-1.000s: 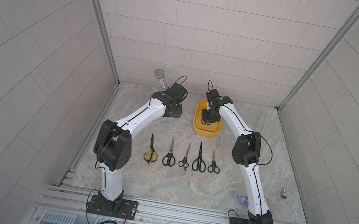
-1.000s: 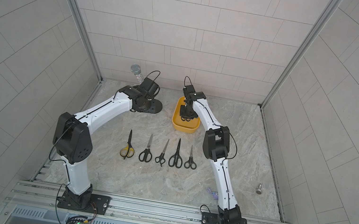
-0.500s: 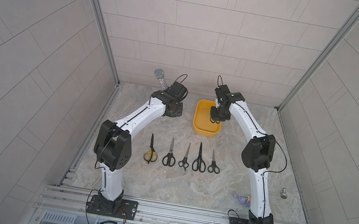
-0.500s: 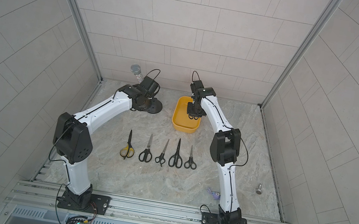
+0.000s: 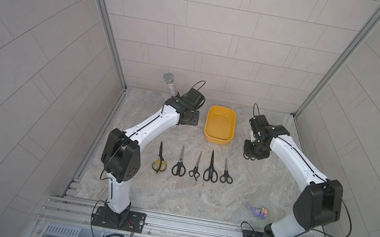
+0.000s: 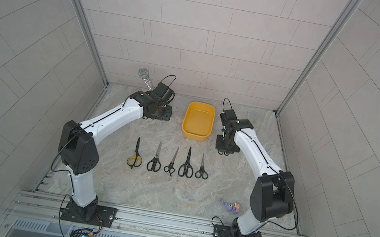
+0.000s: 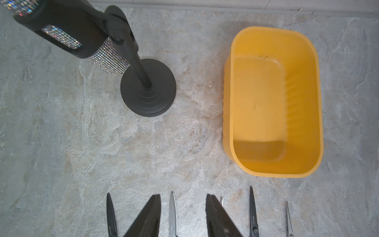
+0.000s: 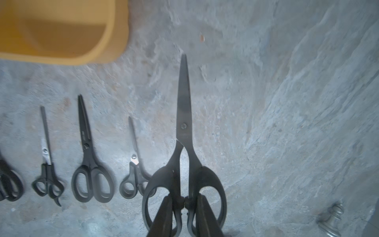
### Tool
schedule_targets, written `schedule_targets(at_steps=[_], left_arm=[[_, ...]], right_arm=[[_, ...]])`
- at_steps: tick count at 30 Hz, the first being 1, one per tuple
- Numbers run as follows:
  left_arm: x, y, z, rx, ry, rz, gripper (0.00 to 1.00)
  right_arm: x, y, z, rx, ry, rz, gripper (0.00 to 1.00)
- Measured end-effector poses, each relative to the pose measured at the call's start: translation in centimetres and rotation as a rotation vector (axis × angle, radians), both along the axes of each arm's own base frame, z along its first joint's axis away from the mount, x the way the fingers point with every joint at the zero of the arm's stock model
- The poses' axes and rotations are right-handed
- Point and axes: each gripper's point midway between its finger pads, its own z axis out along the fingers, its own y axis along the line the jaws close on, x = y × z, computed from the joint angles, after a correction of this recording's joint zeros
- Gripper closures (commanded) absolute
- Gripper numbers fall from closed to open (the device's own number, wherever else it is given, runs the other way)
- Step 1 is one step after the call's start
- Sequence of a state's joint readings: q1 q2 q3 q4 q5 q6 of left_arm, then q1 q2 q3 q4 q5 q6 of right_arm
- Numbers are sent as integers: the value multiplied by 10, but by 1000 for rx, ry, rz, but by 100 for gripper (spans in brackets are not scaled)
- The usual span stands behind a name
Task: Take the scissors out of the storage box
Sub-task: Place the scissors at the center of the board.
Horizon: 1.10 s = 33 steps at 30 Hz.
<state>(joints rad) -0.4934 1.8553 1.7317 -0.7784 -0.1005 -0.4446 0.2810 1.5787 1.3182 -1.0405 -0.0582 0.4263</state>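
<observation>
The storage box (image 5: 219, 125) is sitting at the back of the counter (image 5: 195, 199) with nothing showing inside it in both top views, and the left wrist view is looking down at its bare floor, so the emptying part of the job is looking finished. Five pairs of scissors are lying side by side in a row on the counter in front of the box, blades pointing toward it: the yellow-handled pair (image 5: 160, 160) at the left end, then four black-handled pairs (image 5: 211, 170) running toward the right. The sixth pair (image 8: 184, 131), large and black-handled, is hanging in the right jaws, which are clamping together on it where the two finger loops meet. It is sitting outside the box, off to the right of it and beyond the right end of the row, and it is appearing to float clear of the counter, though its height is hard to judge. The left jaws are standing apart and holding nothing, hovering near the microphone stand (image 7: 148, 87) left of the box. What is left, by my judgement, is setting this last pair down beside the others and letting go.
</observation>
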Motion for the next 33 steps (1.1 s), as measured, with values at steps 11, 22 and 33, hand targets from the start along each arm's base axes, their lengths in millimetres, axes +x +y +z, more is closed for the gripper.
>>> schedule_targets(at_steps=[11,22,33], left_arm=[[-10,-4,-1,7,7,-18,58],[-13,-1,0,20,4,-12,58],[-14,2,-4,31,13,-8,58]], right_arm=[[-26,7,-62,26,76,1,100],[-36,17,-99,16,130,36,100],[-43,27,-107,18,135,53,100]])
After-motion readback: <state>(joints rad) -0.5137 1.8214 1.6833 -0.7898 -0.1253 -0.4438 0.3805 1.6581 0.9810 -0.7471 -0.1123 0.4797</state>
